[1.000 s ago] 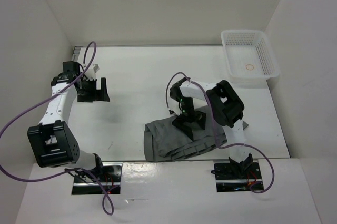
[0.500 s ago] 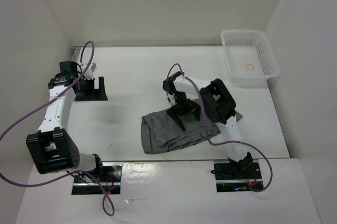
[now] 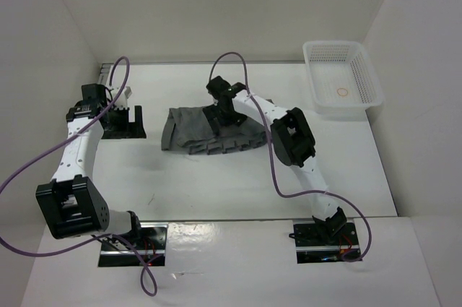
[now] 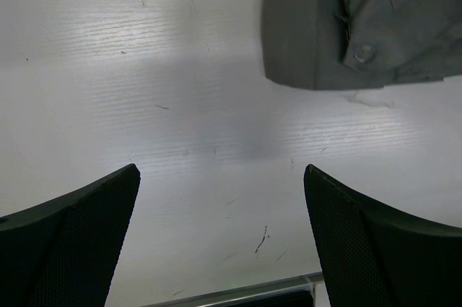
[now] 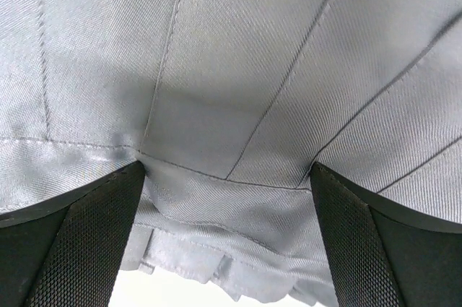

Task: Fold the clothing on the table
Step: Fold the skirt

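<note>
The grey pleated clothing (image 3: 206, 133) lies bunched in a wide strip at the back middle of the white table (image 3: 188, 184). My right gripper (image 3: 220, 115) is stretched far over it, open, with both fingers set down on the fabric (image 5: 231, 68) that fills the right wrist view; the hem (image 5: 216, 264) puckers between the fingers around the right gripper (image 5: 227, 213). My left gripper (image 3: 126, 123) hovers open at the far left over bare table (image 4: 144, 68), holding nothing. The left wrist view has the left gripper (image 4: 220, 227) low and a corner of the clothing (image 4: 325, 25) with a button at top right.
A white mesh basket (image 3: 343, 87) stands at the back right with a small round thing inside. A metal rail (image 3: 108, 68) runs along the back left edge. White walls close in on three sides.
The right arm has swept from the front middle to the back middle, dragging the clothing with it away from the near edge. The left arm has barely moved.
</note>
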Tool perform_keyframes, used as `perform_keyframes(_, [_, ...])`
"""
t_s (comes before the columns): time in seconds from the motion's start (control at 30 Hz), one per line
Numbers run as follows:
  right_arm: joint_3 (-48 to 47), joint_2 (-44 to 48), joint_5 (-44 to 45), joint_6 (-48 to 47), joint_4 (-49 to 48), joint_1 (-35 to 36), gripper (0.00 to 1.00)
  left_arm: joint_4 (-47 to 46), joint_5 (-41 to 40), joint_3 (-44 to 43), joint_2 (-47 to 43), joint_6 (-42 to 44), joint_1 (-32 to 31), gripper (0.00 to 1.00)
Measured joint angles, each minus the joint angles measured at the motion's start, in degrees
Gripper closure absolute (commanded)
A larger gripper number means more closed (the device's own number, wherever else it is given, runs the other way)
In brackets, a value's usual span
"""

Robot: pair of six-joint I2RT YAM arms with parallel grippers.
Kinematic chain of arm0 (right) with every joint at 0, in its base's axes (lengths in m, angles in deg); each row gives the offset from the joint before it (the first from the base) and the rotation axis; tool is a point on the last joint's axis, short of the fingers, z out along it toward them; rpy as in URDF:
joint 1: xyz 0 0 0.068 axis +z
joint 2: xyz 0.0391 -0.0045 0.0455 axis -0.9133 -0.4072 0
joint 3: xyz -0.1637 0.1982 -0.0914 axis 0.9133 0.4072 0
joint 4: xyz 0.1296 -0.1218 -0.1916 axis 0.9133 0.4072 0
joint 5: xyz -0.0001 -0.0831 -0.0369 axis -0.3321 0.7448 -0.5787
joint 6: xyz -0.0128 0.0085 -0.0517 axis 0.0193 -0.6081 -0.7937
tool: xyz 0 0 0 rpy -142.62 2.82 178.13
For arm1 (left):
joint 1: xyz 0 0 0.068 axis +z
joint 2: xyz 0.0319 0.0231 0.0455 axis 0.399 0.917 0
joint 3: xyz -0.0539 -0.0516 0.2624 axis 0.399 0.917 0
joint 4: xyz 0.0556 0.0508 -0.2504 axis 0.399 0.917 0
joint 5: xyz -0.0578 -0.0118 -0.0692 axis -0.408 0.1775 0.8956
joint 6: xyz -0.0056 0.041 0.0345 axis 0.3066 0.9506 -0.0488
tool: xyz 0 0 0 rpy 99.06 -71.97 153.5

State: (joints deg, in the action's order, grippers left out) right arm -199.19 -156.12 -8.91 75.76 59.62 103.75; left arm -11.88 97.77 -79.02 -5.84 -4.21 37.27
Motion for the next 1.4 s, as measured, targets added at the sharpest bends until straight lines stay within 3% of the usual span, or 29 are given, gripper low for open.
perform_keyframes(0.3, [-4.7,-3.3,0.6,-4.0,-7.5,-1.6,0.01,0.1,0.3,0.3,-0.9,0.2,0.0,0.00])
perform_keyframes(0.63, [18.1,10.2,-0.2,-15.9,-15.1,-2.2,0.01,0.5,4.9,0.3,0.8,1.6,0.0,0.00])
perform_keyframes(0.83, [25.0,14.7,-3.1,-23.4,-15.6,-2.2,0.01,0.7,7.8,0.3,1.6,3.0,0.0,0.00])
perform_keyframes(1.2, [23.1,15.9,-9.7,-30.4,-9.5,-2.4,0.01,-0.3,11.7,0.2,5.8,5.1,-3.8,0.00])
perform_keyframes(1.4, [18.5,26.3,-13.3,-30.3,-6.8,-3.5,0.01,-3.2,16.6,-0.3,16.1,6.4,-6.5,0.00])
